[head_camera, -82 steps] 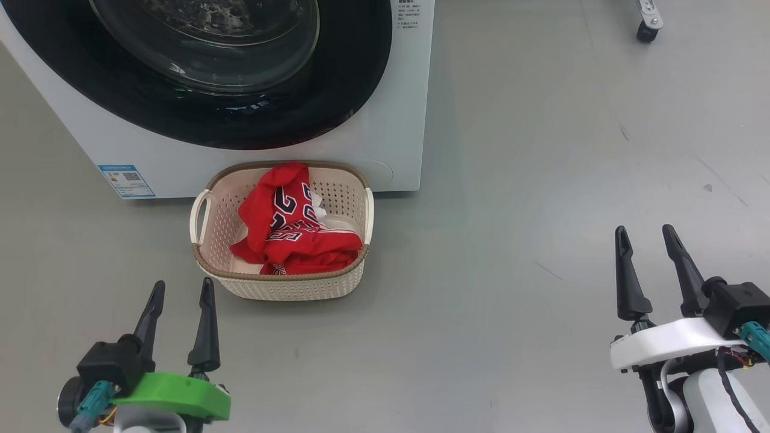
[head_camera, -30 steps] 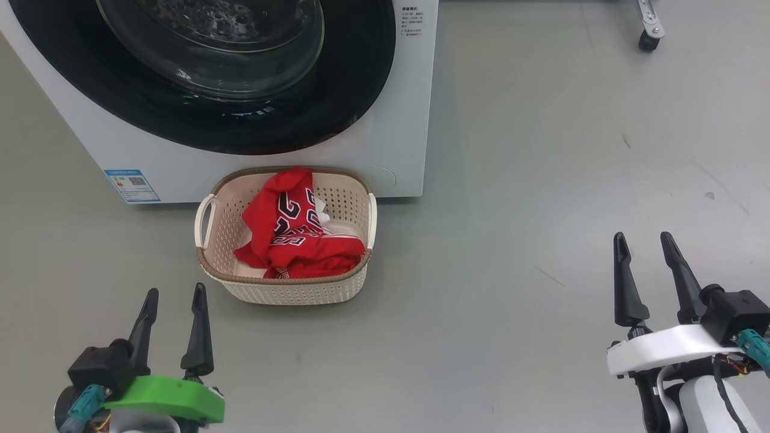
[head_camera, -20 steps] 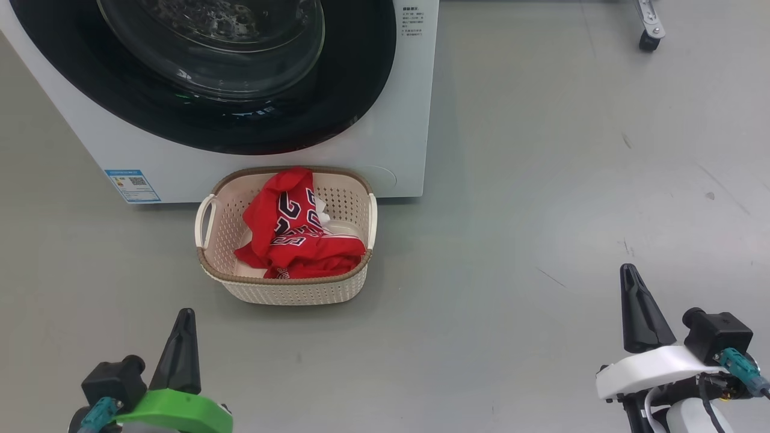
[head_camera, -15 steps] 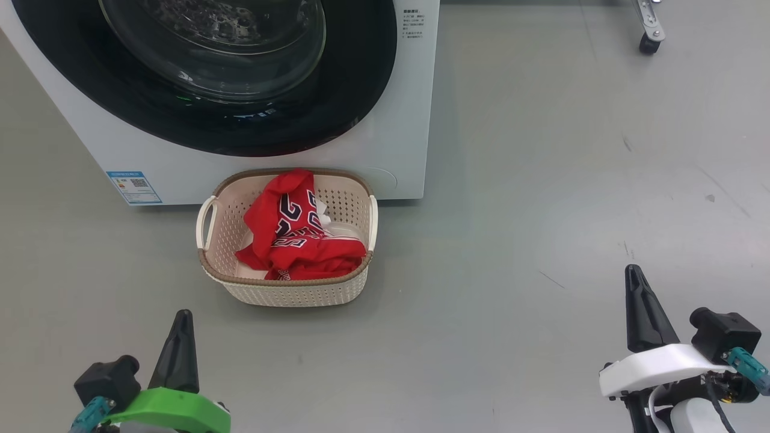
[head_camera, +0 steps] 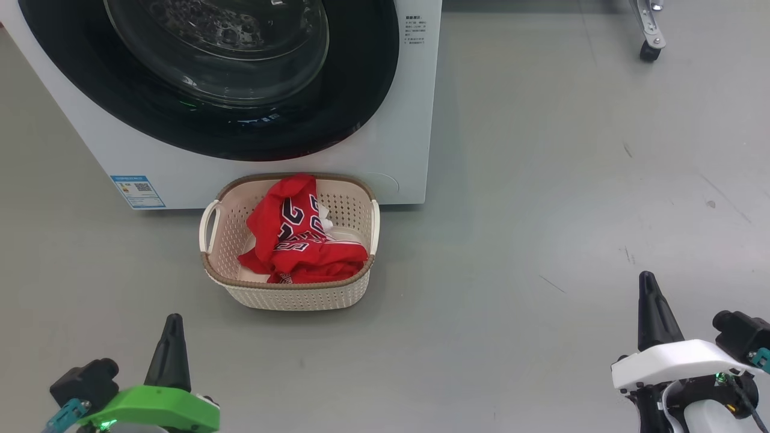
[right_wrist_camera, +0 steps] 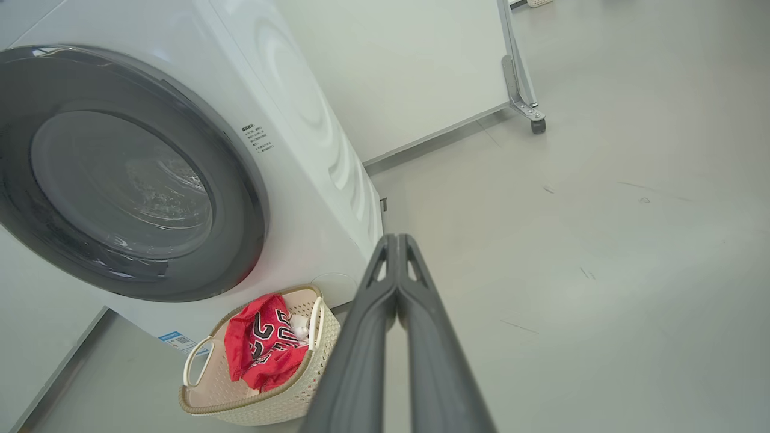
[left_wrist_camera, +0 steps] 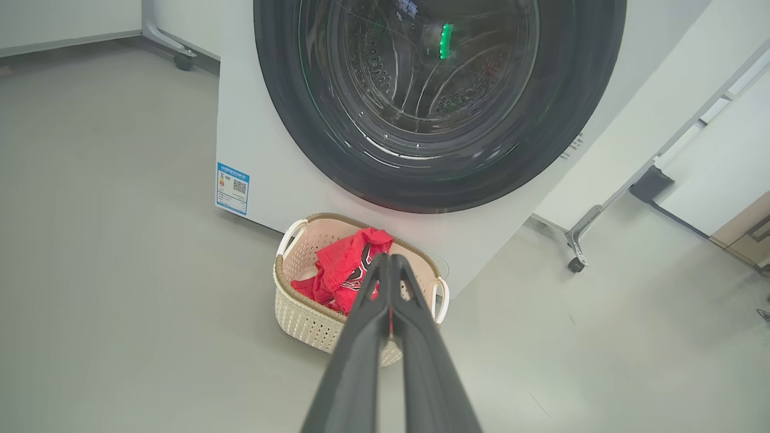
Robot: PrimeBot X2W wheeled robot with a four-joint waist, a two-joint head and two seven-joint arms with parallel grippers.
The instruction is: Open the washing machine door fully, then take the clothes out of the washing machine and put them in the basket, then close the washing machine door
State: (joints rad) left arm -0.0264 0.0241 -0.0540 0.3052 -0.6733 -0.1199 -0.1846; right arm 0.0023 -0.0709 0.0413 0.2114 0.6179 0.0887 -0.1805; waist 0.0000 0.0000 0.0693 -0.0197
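The white washing machine (head_camera: pixel 409 120) stands at the top left, and its black-rimmed round door (head_camera: pixel 361 90) lies flush against the front. Just in front of it on the floor sits the cream basket (head_camera: pixel 289 294). Red clothes (head_camera: pixel 301 252) with navy lettering lie inside it. My left gripper (head_camera: pixel 173 322) is at the lower left, shut with nothing in it, well short of the basket. My right gripper (head_camera: pixel 646 279) is at the lower right, shut and empty. In the wrist views the door (left_wrist_camera: pixel 289 120) (right_wrist_camera: pixel 246 204), the basket (left_wrist_camera: pixel 301 313) (right_wrist_camera: pixel 289 397) and the clothes (left_wrist_camera: pixel 343 270) (right_wrist_camera: pixel 264 355) show beyond the pressed-together fingers (left_wrist_camera: pixel 367 337) (right_wrist_camera: pixel 373 337).
The grey floor (head_camera: pixel 541 210) spreads to the right of the machine. A metal leg with a caster (head_camera: pixel 648 51) stands at the top right. A blue label (head_camera: pixel 138 191) is on the machine's lower left front. A white panel (right_wrist_camera: pixel 409 72) stands behind the machine.
Both grippers went from open to shut and dropped lower in the head view. The camera shifted a little, so the machine and basket sit slightly lower in the picture.
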